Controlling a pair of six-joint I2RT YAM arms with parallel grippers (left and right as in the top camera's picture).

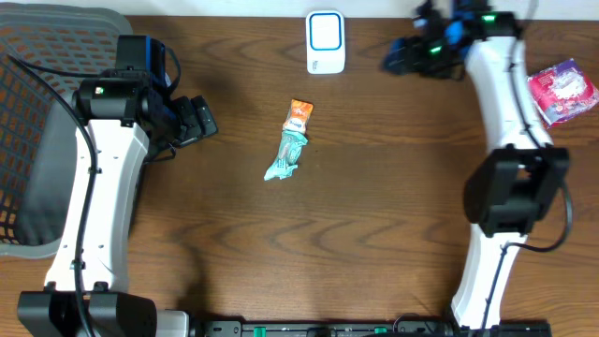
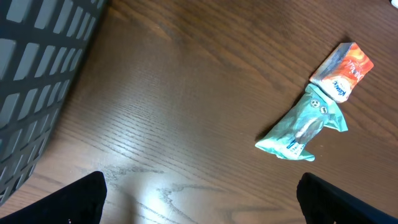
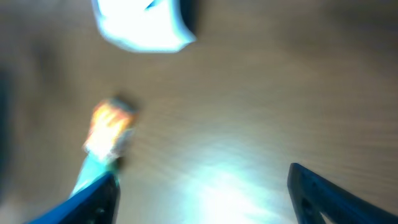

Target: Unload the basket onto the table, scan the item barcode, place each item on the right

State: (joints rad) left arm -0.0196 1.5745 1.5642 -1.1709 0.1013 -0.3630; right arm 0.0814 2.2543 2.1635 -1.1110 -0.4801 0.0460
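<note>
Your left gripper (image 2: 199,202) has its jaws wide apart, and your right gripper (image 3: 202,193) is spread too. The teal wrapper (image 1: 284,159) and orange packet (image 1: 299,116) lie touching mid-table, between both arms, near the white scanner (image 1: 325,42).

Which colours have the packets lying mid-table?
One packet is teal, the other orange; clearest from left wrist.
</note>
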